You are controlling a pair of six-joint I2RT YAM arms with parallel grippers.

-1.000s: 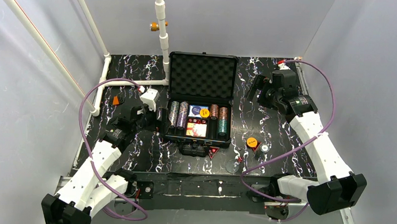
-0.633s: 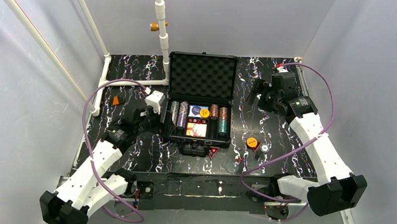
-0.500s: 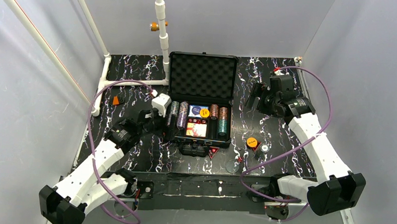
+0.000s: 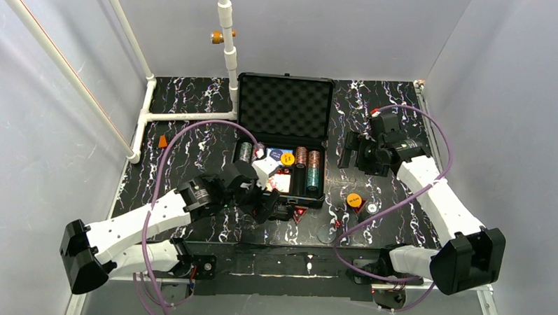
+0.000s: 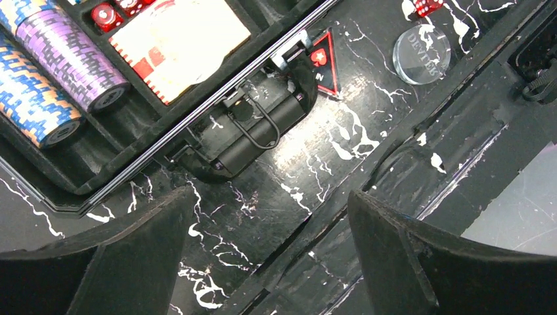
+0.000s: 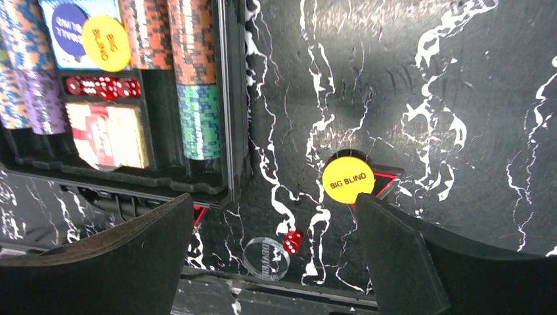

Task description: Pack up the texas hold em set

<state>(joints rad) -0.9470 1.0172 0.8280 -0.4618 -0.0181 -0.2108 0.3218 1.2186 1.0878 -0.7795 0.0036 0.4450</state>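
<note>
The left pincer swung over the case handle — right pincer edged inward.

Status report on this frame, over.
Both open, empty: left gripper, right gripper. Case lid up. Orange disc, clear disc, die loose beside case.

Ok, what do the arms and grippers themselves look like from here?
Both arms are white shells with black joints: the left arm and the right arm. A purple cable loops along each. The left gripper and right gripper have broad, matte black, wedge-shaped fingers.
</note>
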